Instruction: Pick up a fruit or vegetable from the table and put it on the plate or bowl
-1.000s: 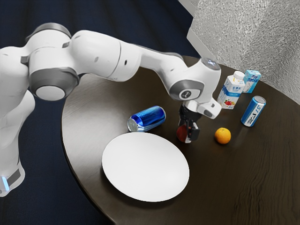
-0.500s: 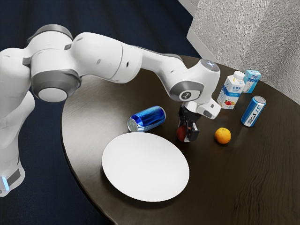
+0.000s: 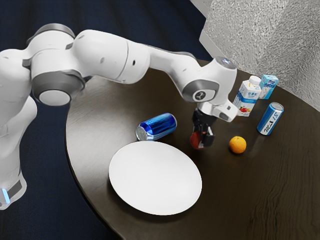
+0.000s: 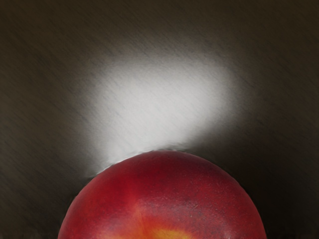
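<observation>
Clamping the red fruit (image 3: pixel 194 141) from both sides, black gripper (image 3: pixel 202 142) closed on it at frame centre, just upper right of the white plate (image 3: pixel 155 177). Best raised clear of the table (image 3: pixel 260 190), then carried lower left, skirting the blue can (image 3: pixel 156 126).

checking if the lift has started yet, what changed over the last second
The wrist swung toward the exterior view's right and the end effector tilted with it. It is shut on the red fruit as before, and the fruit looks barely raised, if at all. Nothing was let go. The white plate, the orange, the lying blue can, the milk carton and the upright can stayed put.
</observation>
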You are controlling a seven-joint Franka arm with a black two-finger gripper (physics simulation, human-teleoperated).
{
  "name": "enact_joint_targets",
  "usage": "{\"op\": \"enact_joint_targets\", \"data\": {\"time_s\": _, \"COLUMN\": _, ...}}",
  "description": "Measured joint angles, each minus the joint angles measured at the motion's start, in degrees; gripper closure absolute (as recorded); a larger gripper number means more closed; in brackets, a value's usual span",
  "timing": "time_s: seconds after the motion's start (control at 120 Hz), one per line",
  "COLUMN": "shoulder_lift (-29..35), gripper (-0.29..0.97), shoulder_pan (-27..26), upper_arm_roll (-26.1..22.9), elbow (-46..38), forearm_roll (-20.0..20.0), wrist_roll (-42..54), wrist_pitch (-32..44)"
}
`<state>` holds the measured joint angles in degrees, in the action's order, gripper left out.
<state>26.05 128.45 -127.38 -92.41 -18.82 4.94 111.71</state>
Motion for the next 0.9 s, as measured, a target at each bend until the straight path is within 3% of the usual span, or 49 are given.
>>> {"op": "enact_joint_targets", "data": {"time_s": 0.258, "shoulder_lift": -7.4, "gripper": 0.29, "shoulder_pan": -0.2, "upper_arm_roll": -5.0, "elbow": -0.6, "forearm_roll": 1.7, "wrist_roll": 0.1, "wrist_pitch": -9.5}}
{"op": "enact_joint_targets", "data": {"time_s": 0.675, "shoulder_lift": -8.0, "gripper": 0.25, "shoulder_pan": -0.2, "upper_arm_roll": -11.7, "elbow": -6.0, "forearm_roll": 2.6, "wrist_roll": -0.2, "wrist_pitch": -22.7}}
{"op": "enact_joint_targets", "data": {"time_s": 0.733, "shoulder_lift": -8.0, "gripper": 0.18, "shoulder_pan": 0.3, "upper_arm_roll": -12.0, "elbow": -6.2, "forearm_roll": 2.5, "wrist_roll": -0.3, "wrist_pitch": -23.3}}
{"op": "enact_joint_targets", "data": {"time_s": 0.817, "shoulder_lift": -9.2, "gripper": 0.11, "shoulder_pan": 0.4, "upper_arm_roll": -12.9, "elbow": -2.2, "forearm_roll": 2.6, "wrist_roll": -0.5, "wrist_pitch": -24.6}}
{"op": "enact_joint_targets", "data": {"time_s": 0.9, "shoulder_lift": -12.0, "gripper": 0.07, "shoulder_pan": 0.2, "upper_arm_roll": -15.1, "elbow": 11.1, "forearm_roll": 3.5, "wrist_roll": -1.4, "wrist_pitch": -29.5}}
